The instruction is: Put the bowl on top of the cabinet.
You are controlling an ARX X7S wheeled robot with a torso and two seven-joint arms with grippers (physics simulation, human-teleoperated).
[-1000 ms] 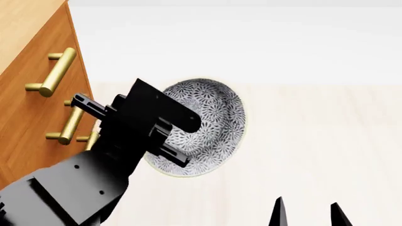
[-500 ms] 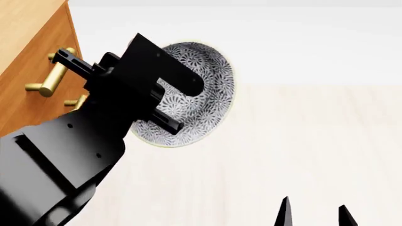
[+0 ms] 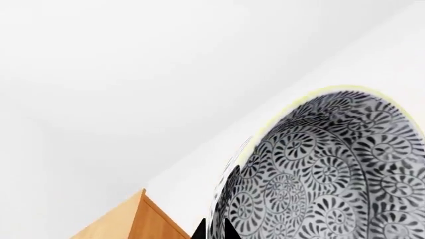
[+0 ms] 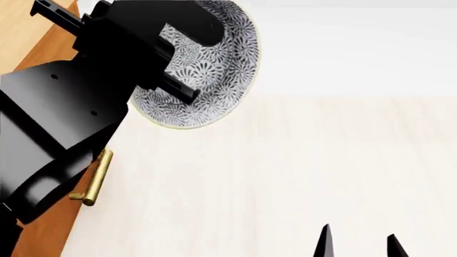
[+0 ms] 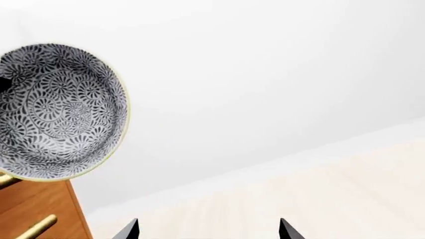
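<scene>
While the right gripper (image 4: 357, 243) idles with jaws apart, the left gripper's jaws have lifted the clamped bowl (image 4: 214, 69) higher beside the cabinet (image 4: 43, 225).

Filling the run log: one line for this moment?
phase: lifting | left gripper: shut on bowl, tilted, airborne | right gripper: open, idle | cabinet: top not reached

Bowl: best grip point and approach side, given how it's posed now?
Pinch the rim wall. The bowl is held up on edge by the left gripper at its rim, cavity facing away from the cabinet. Its deep thin wall suits one finger inside, one outside, coming from the cabinet-side edge.
</scene>
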